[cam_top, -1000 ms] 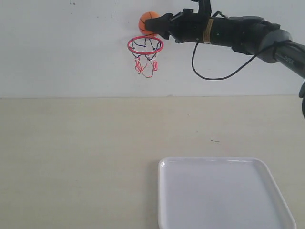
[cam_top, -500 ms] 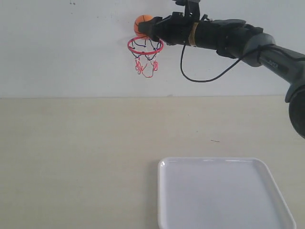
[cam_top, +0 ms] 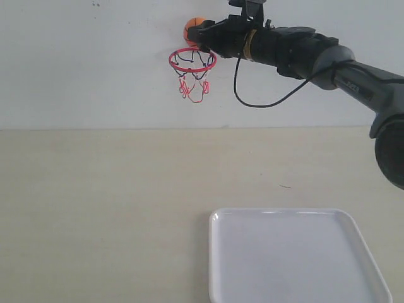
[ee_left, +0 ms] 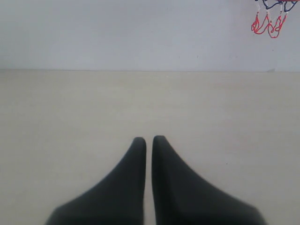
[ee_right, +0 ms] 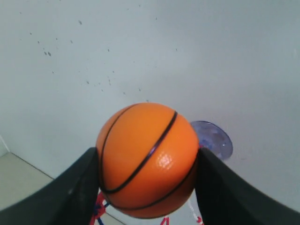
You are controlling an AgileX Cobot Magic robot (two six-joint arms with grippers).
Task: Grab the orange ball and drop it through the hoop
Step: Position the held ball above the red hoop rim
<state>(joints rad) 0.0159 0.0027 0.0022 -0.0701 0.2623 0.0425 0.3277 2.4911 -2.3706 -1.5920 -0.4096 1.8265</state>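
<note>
Tray: white tray (cam_top: 297, 259) at the near right of the table (cam_top: 95, 202), its whole white floor bare to view.
Ball: orange ball (cam_top: 194, 28) high against the far wall (cam_top: 95, 63), just above the hoop (cam_top: 192, 60).
Right gripper (cam_top: 198, 35): clamped on the ball, one finger each side.
Left gripper (ee_left: 148, 139): fingers closed to a thin slit, gripping nothing, low over the table.
Right wrist view only: bluish suction cup (ee_right: 216, 140) on the wall behind the ball.
Left wrist view: the net's red lower loops (ee_left: 267, 26) — ring out of frame.
</note>
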